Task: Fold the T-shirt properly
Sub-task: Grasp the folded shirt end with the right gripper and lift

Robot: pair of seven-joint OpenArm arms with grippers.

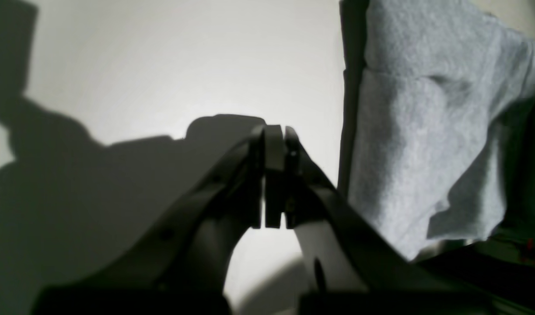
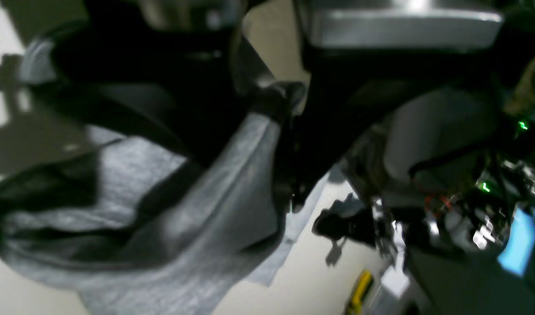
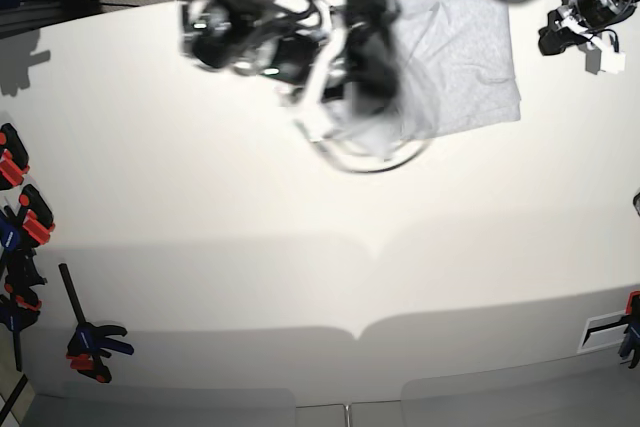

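The white bench [image 3: 300,277] carries the grey T-shirt [image 3: 465,57] at its far edge, partly spread flat. The right arm, blurred, is over the shirt's left part. The right pincer [image 2: 280,105] is clenched on a fold of the cloth. The left pincer [image 1: 274,175] is clenched, holding nothing, beside the shirt.

The left hand [image 1: 274,175] has matte black curved fingers [image 1: 197,197] with small dark screws.
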